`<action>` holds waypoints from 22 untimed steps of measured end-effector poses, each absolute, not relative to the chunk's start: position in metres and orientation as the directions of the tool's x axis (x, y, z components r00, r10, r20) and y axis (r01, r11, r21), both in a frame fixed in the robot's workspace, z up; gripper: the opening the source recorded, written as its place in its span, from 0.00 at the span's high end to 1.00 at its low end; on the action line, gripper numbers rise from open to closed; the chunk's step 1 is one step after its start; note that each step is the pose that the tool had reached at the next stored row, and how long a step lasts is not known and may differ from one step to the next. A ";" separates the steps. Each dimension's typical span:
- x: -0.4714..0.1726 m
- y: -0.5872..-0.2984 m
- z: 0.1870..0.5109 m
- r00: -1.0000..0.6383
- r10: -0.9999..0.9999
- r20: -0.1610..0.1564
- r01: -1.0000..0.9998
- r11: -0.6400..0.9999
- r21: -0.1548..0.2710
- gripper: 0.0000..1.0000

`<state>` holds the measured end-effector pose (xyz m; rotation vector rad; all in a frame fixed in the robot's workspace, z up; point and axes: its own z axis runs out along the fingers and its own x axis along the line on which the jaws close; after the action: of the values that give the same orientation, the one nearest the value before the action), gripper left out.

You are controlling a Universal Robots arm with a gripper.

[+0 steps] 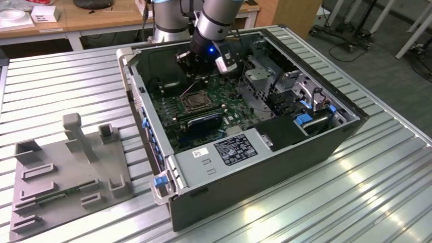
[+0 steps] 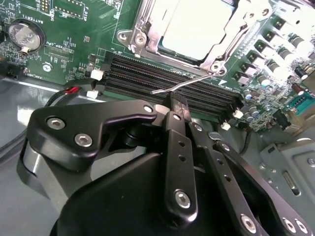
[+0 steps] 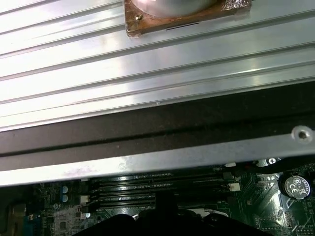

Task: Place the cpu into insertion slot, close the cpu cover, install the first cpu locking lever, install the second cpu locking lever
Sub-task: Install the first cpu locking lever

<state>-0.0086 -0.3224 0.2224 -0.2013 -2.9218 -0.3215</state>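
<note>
In the second wrist view the pale silvery cpu (image 2: 197, 27) lies in the insertion slot (image 2: 129, 37). The silvery cpu cover (image 2: 236, 27) lies flat around it. A thin wire locking lever (image 2: 189, 83) sticks out from the socket's corner over the memory slots. My gripper (image 2: 178, 103) is shut, and its tips sit right at the lever's free end. Nothing shows between the fingers (image 2: 172, 115), and I cannot tell whether they touch the lever. In the exterior view the gripper (image 1: 200, 73) hangs inside the open computer case, just behind the insertion slot (image 1: 193, 101).
Long black memory slots (image 2: 167, 81) run between the gripper and the socket. A coin battery (image 2: 22, 34) sits on the green board. The case wall (image 3: 147, 162) and a metal drive cage (image 1: 270, 81) close in around the arm. A grey fixture (image 1: 68, 172) stands at the exterior view's left.
</note>
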 end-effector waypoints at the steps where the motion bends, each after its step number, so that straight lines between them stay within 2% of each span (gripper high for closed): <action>1: -0.009 -0.322 0.222 -0.972 0.113 0.207 0.155 0.967 0.201 0.89; 22: 0.003 -0.325 0.208 -0.972 0.113 0.207 0.155 0.967 0.201 0.89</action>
<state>0.0028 -0.3254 0.2077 -0.2012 -2.9224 -0.3216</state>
